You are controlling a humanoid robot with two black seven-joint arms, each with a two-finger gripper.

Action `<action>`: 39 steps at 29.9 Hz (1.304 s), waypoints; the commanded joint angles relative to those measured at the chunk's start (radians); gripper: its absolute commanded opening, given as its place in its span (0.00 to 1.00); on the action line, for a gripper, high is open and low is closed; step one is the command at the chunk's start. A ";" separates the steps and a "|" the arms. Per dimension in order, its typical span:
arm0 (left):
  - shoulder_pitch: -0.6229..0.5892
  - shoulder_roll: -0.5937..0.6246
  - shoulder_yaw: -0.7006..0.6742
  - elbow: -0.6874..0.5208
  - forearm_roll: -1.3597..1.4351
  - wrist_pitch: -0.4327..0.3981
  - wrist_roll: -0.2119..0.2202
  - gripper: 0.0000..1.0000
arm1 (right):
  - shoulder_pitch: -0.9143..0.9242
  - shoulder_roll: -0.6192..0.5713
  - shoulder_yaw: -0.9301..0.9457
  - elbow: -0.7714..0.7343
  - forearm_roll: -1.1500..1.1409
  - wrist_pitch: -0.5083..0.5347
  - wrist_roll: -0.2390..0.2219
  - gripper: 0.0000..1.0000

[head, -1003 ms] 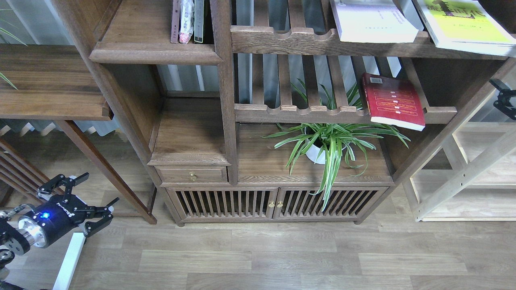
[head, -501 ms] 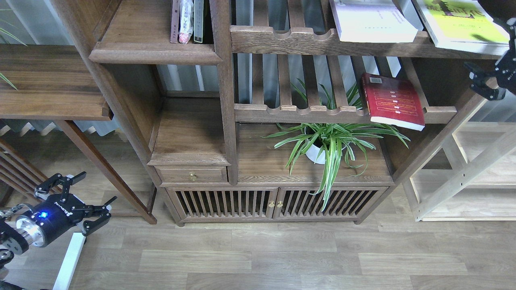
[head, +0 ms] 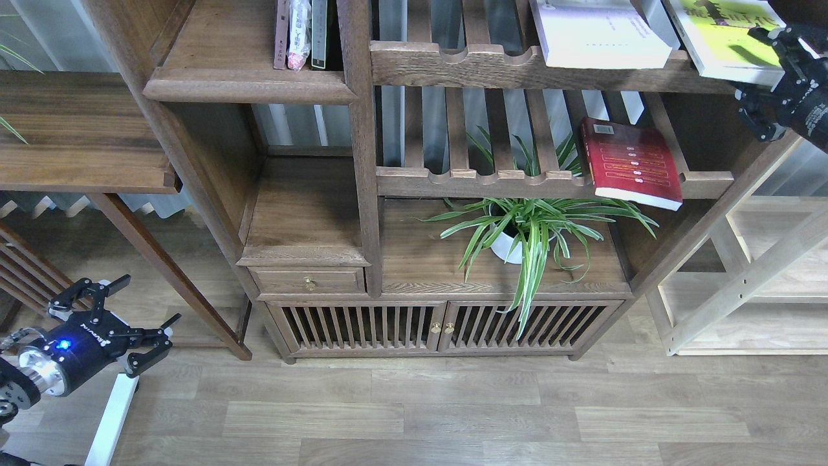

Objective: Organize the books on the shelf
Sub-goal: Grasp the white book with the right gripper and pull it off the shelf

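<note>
Three books lie flat on the slatted racks. The white/lavender book (head: 598,35) and the yellow-green book (head: 724,39) are on the top rack, and the red book (head: 631,162) is on the rack below. The dark solid shelf (head: 249,84) is at the upper left, with a few upright books (head: 301,32) at its right end. My right gripper (head: 753,68) is open at the yellow-green book's front right corner, with one finger above the book's edge and one below. My left gripper (head: 150,301) is open and empty, low at the left above the floor.
A potted spider plant (head: 527,226) stands under the red book. A small drawer (head: 309,281) and slatted cabinet doors (head: 440,327) lie below. A dark side table (head: 84,129) is at the left and a pale wooden rack (head: 750,278) at the right.
My right gripper has moved from the right edge to the yellow-green book's corner. My left gripper has drifted slightly left.
</note>
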 commanded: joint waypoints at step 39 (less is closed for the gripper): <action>0.011 -0.028 0.002 0.028 0.001 0.002 0.000 1.00 | -0.013 -0.323 0.040 0.353 0.264 -0.011 0.035 0.00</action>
